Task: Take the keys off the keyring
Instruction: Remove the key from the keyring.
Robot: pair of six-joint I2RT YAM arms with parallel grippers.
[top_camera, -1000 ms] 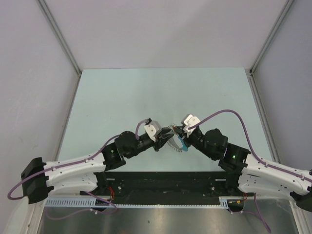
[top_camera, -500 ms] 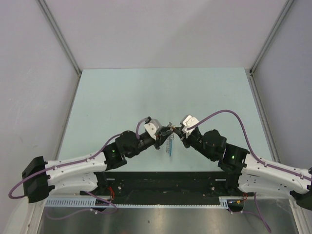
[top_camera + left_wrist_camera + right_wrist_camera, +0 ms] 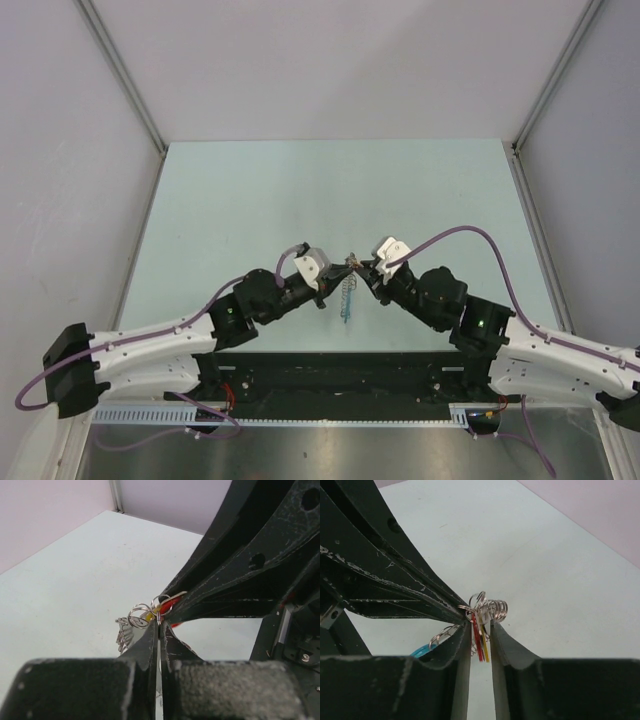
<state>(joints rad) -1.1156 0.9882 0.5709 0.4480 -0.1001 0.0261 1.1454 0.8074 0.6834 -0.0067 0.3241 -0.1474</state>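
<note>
Both grippers meet tip to tip above the table's near middle. My left gripper (image 3: 343, 267) (image 3: 160, 624) is shut on a thin silvery ring of the keyring (image 3: 346, 292). The keyring hangs straight down from there as a coiled strand ending in a blue arc (image 3: 345, 313) (image 3: 421, 651). In the right wrist view my right gripper (image 3: 481, 624) has its jaws slightly apart. The keys, one with a red head (image 3: 477, 639) and one yellow (image 3: 485, 649), hang loose between them under a silvery coil (image 3: 496, 609). The red key (image 3: 170, 606) also shows past the left fingertips.
The pale green table (image 3: 250, 200) is walled by grey panels with metal posts at the back corners. The black base frame (image 3: 330, 375) runs along the near edge. A purple cable (image 3: 470, 232) arches over the right arm.
My left gripper has shut on a ring of the keyring. The right jaws have parted slightly. The keyring, earlier spread in a loop below the grippers, now hangs straight down.
</note>
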